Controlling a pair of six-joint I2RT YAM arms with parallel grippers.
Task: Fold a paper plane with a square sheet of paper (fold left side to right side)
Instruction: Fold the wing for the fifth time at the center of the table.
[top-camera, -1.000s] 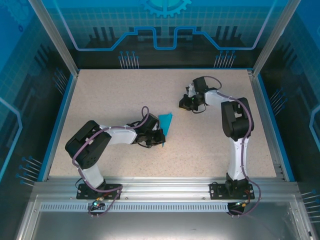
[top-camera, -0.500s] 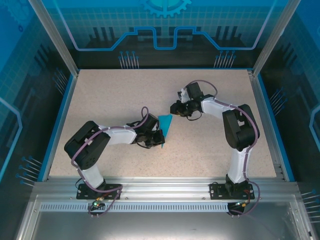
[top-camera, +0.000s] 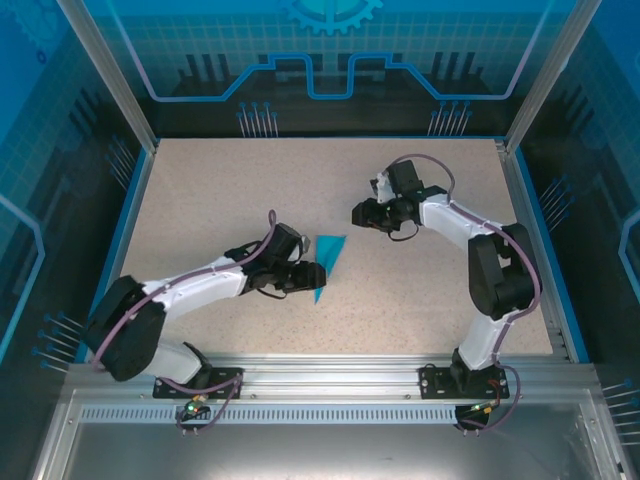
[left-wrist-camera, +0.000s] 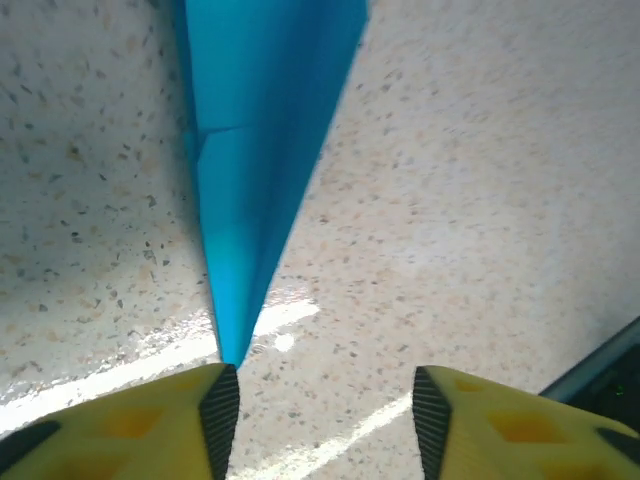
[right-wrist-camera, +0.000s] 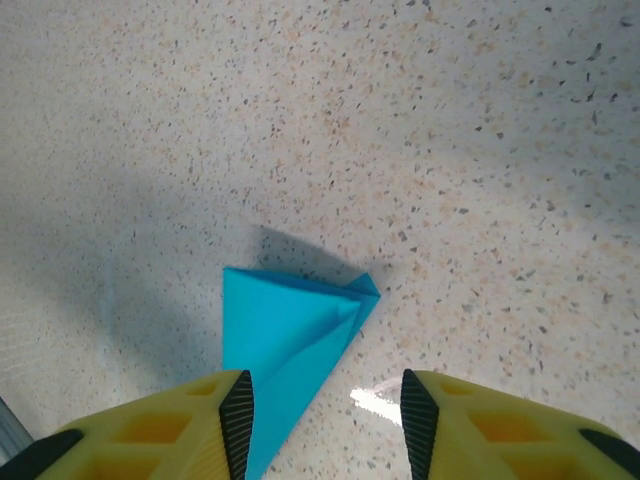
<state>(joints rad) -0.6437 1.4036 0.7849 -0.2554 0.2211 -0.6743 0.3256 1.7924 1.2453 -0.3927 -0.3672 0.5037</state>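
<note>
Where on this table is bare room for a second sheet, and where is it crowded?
Free: the far left corner of the table, between the rim and the left arm; the near right stretch, between the paper plane and the right arm. Crowded: the middle, where the left tool and right tool flank the plane.
</note>
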